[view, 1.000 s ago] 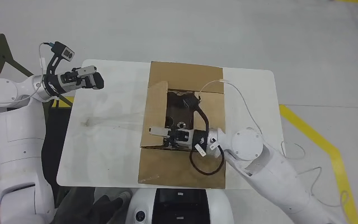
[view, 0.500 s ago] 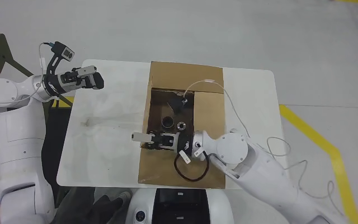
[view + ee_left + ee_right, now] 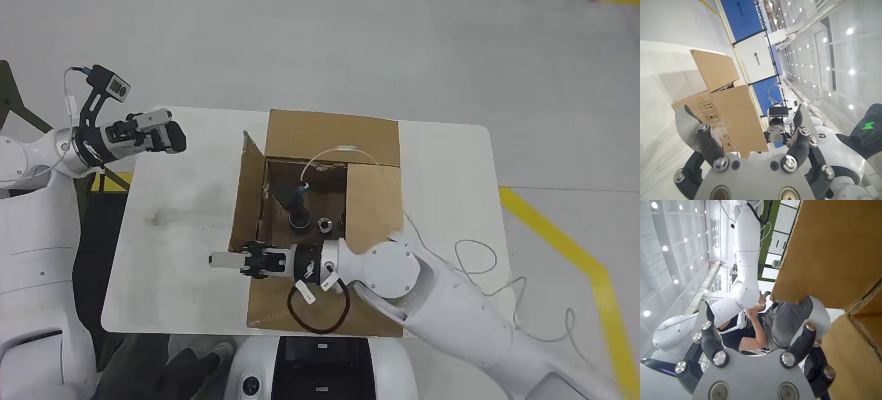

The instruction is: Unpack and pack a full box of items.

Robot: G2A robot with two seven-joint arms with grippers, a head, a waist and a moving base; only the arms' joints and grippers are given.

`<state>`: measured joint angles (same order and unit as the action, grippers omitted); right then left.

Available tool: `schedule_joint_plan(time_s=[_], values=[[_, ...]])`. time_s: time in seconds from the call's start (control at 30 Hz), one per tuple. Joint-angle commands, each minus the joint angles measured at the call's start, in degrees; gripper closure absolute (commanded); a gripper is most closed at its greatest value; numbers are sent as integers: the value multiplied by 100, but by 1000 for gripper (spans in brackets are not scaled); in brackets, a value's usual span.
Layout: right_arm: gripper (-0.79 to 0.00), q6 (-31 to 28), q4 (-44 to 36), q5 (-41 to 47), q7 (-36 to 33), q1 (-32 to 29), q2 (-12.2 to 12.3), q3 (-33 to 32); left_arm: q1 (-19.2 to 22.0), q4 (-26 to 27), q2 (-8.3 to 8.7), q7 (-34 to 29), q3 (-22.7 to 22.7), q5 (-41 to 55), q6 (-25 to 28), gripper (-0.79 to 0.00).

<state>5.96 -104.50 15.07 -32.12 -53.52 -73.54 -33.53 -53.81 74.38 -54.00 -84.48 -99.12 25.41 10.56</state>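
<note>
Box sits open on the surface, one side flap raised. Right gripper hangs just beside that flap, fingers spread and empty. Left gripper hovers well apart, fingers likewise spread.

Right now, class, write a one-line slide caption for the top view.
Right hand at a flap of the open cardboard box; left hand above a corner of the table.
</note>
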Motion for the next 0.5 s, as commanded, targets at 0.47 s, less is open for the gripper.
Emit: schedule_joint_plan(time_s=[0.47], values=[[-785,-73,356,-244,28,144,-321,354,500,212,-112,405,1199,539,-241,-785]])
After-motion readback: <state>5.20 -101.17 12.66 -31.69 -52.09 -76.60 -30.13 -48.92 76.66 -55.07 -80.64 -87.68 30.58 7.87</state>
